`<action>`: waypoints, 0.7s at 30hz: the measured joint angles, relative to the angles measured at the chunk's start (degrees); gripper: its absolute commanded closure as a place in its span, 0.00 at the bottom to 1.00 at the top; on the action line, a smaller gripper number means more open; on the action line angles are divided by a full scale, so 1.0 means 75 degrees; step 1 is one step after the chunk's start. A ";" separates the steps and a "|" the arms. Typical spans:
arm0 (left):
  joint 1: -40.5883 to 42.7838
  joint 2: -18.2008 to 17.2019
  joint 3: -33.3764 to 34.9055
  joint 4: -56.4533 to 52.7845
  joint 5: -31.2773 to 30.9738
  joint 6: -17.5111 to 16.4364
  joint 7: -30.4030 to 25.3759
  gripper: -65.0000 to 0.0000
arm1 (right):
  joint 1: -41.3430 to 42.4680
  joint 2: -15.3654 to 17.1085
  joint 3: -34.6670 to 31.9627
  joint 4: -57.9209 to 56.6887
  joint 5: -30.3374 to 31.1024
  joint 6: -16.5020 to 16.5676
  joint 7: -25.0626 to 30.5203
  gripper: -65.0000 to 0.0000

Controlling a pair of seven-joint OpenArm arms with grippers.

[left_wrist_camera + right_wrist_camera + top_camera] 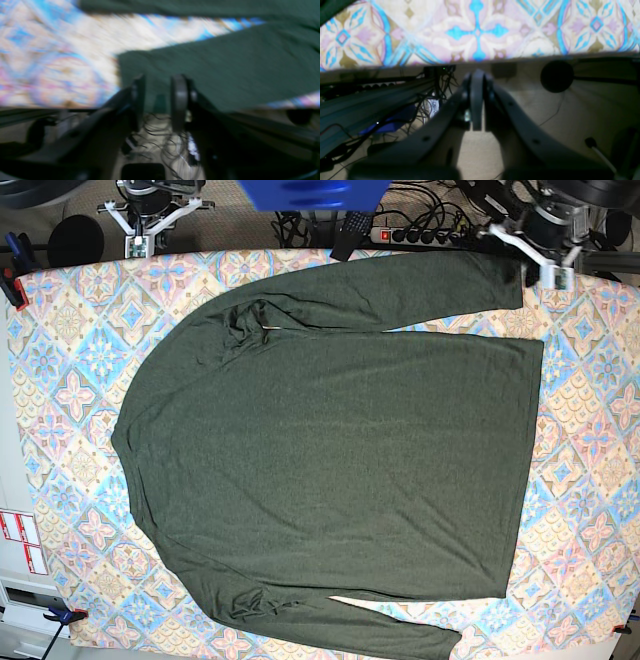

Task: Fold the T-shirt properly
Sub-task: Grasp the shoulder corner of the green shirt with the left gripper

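The T-shirt [330, 450] lies spread flat over the patterned surface [590, 480], long-sleeved and dark olive green, with one sleeve laid along the far edge and the other along the near edge.

The left hand [157, 100] hangs at the far edge of the surface, right at the cuff end of the upper sleeve. Its fingers [178, 97] stand a little apart, and there is a visible gap between them; the view is blurred, so whether any cloth sits in that gap cannot be told, though the sleeve's end spreads just ahead of the fingertips and off to one side. Beyond the sleeve, a strip of tiled pattern shows, then more green fabric further out. Below the hand, past the surface edge, loose dark cables [160, 140] trail over the floor.

The right hand [477, 82] is pressed fully closed, pads together, with nothing between them. It sits off the far edge, the patterned surface ahead of it bare, and only a dark sliver of the shirt shows well away from its fingertips. Beneath it run a rail and tangled wires [437, 92].
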 measured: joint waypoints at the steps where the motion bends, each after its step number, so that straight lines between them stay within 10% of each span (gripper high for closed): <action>1: -0.0020 0.0000 -0.0108 -0.0006 -0.0006 0.0052 0.0047 0.59 | -0.0003 0.0000 0.0000 0.0000 0.0000 0.0003 0.0000 1.00; 9: -0.1116 0.0082 -0.0860 -0.0379 -0.0055 0.0000 0.2238 0.54 | 0.0000 0.0003 0.0000 0.0000 0.0000 0.0000 -0.0009 1.00; 21: -0.1632 0.0061 -0.0609 -0.0982 -0.0041 0.0009 0.2387 0.54 | 0.0000 -0.0006 -0.0012 0.0000 0.0003 0.0000 0.0000 1.00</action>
